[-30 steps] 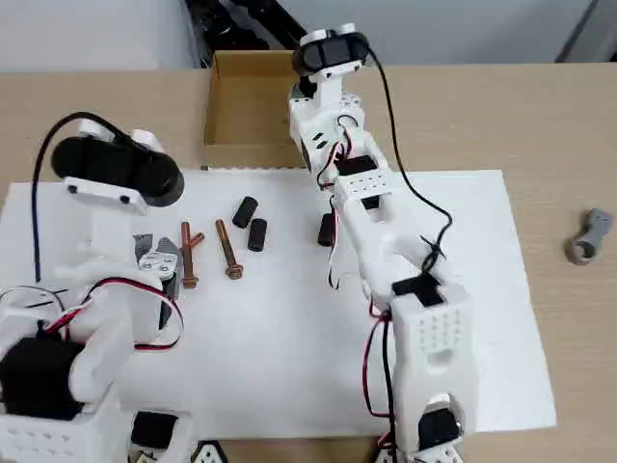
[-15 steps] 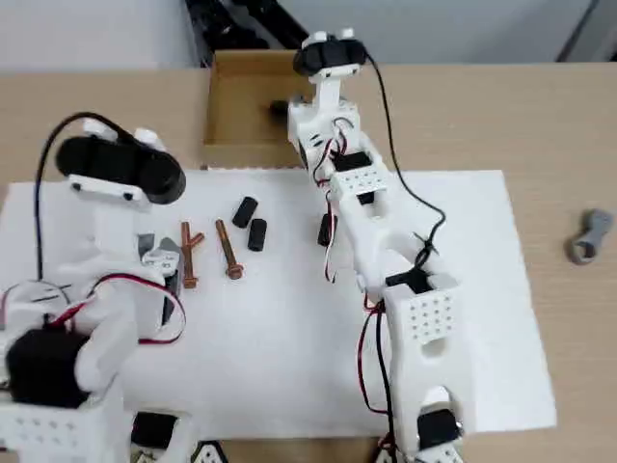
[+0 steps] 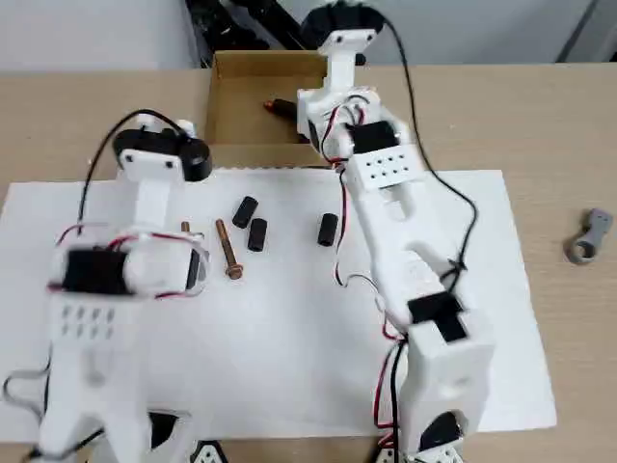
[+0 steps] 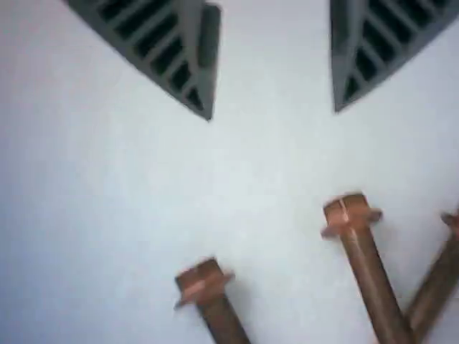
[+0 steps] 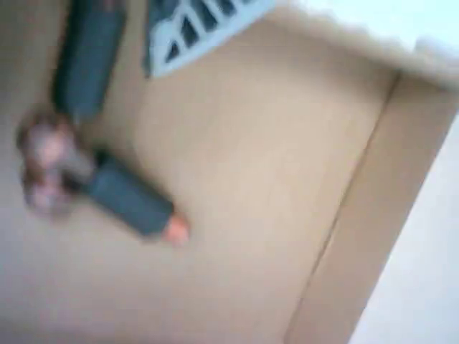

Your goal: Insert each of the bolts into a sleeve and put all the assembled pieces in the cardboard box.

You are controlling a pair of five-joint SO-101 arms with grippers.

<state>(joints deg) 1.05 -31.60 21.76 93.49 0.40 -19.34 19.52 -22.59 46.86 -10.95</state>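
The left end effector [image 4: 272, 111] hangs wide open and empty above the bolts [image 4: 362, 265], left of centre in the high view. The right end effector [image 3: 308, 112] is over the cardboard box [image 3: 236, 121] at top centre; I cannot tell how far open it is. An assembled piece [image 5: 129, 201] lies inside the box.

Setting: robotics lab or workshop.
Worktop [image 3: 540, 116]: wood-grain, under a white sheet [image 3: 289, 328].
Equipment: left arm [image 3: 96, 328] and right arm [image 3: 386, 207], white printed shells, exposed wiring.
Hardware: loose bolts [image 3: 228, 249], grey part [image 3: 588, 236].
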